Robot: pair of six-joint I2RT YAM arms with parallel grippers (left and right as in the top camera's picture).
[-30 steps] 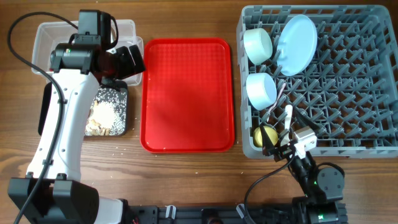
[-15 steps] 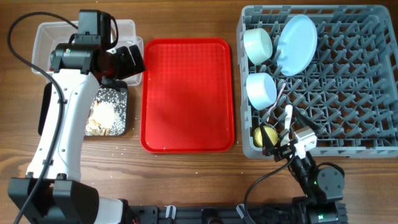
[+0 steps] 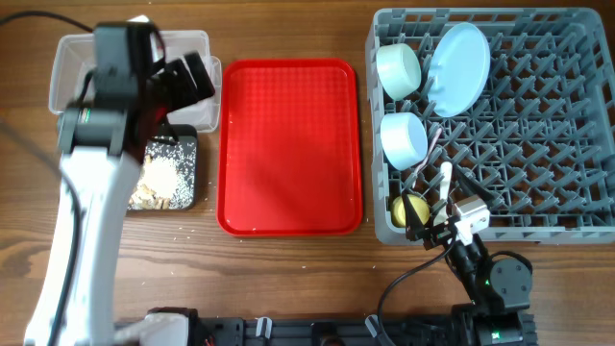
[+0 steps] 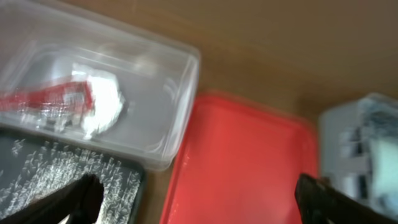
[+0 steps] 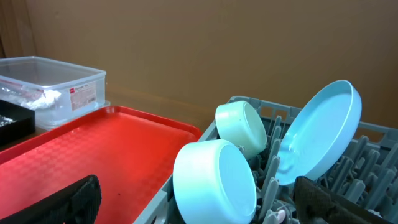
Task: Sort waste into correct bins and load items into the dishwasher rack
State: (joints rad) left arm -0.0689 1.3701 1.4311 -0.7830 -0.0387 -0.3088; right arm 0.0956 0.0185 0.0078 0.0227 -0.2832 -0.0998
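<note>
The clear tub [image 3: 67,58] stands at the back left and holds the red sauce packet [image 4: 50,99] and crumpled white paper [image 4: 102,102]. The black tray [image 3: 183,178] in front of it holds rice scraps [image 3: 159,178]. My left gripper [image 3: 187,77] is open and empty above the tub's right end; in the left wrist view [image 4: 199,205] its fingers are wide apart. The grey rack [image 3: 567,125] holds the blue plate [image 3: 457,67], green bowl [image 3: 399,69], blue bowl [image 3: 404,137], yellow cup [image 3: 408,209] and a white utensil [image 3: 445,181]. My right gripper [image 3: 434,219] is open and empty at the rack's front left corner.
The flat red serving tray [image 3: 288,144] lies bare between the bins and the rack. A few rice grains lie on the wood in front of the black tray. The right wrist view shows the two bowls [image 5: 214,180] and the plate [image 5: 320,130] close ahead.
My left arm has swung up and to the left, and its gripper has shifted back over the clear tub's right end. The right arm has not moved.
</note>
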